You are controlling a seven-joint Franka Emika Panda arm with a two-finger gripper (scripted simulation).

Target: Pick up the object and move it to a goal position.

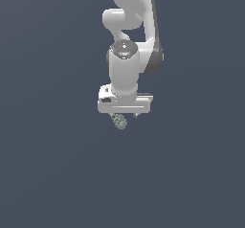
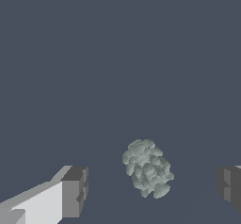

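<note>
jaws: spread wide apart, holding nothing
fingers (image 2: 74, 192): one each side of the lump, neither touching
lump (image 2: 148, 168): bumpy grey-green, between the jaws, clear gap both sides
arm (image 1: 125, 69): white, directly above the lump

The arm (image 1: 127, 64) is showing a smooth, glossy white shell, like moulded plastic, with soft highlights running over its rounded joints, and a darker grey glossy cap on top. The gripper (image 1: 124, 115) is looking flatter and more matt, its white body ending in dull grey, blocky fingertips (image 2: 75, 190). The object (image 2: 148, 168) is presenting a rough, bumpy, speckled grey-green skin without shine. The ground (image 1: 52, 174) is appearing as a plain, matt slate-blue surface.
</note>
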